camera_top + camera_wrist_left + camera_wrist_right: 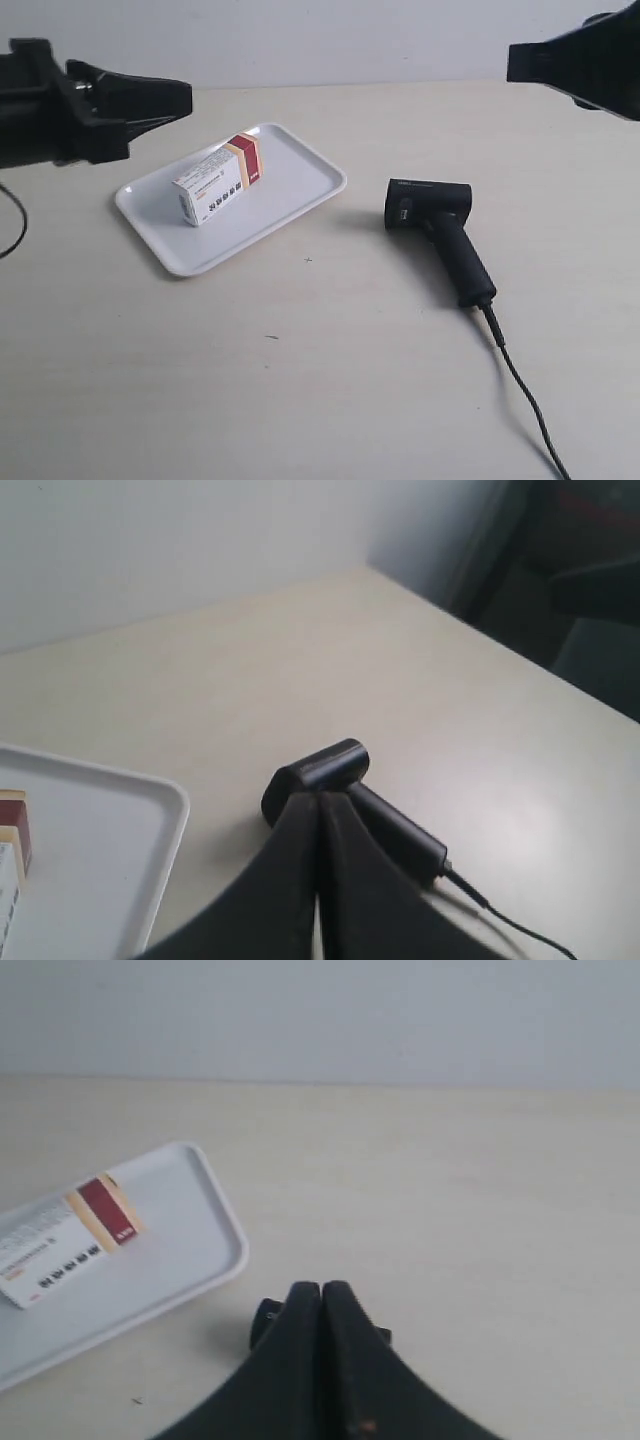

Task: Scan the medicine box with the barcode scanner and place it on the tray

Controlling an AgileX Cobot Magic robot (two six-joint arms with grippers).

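Both end effectors, left (320, 810) and right (322, 1295), are closed and empty; the scanner (440, 232) lies beside the tray (300, 205), handle pointing away, nearer the right arm.

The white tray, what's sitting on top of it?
Only the medicine box sits on the tray, lying near its middle with the red band facing the far edge. The part of the tray under the box is covered, so nothing can be seen there.

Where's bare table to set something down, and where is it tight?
Free: the wide front strip of table below the tray and left of the scanner cable; also the gap between tray and barcode scanner. Tight: the tray's far half, where the medicine box sits.
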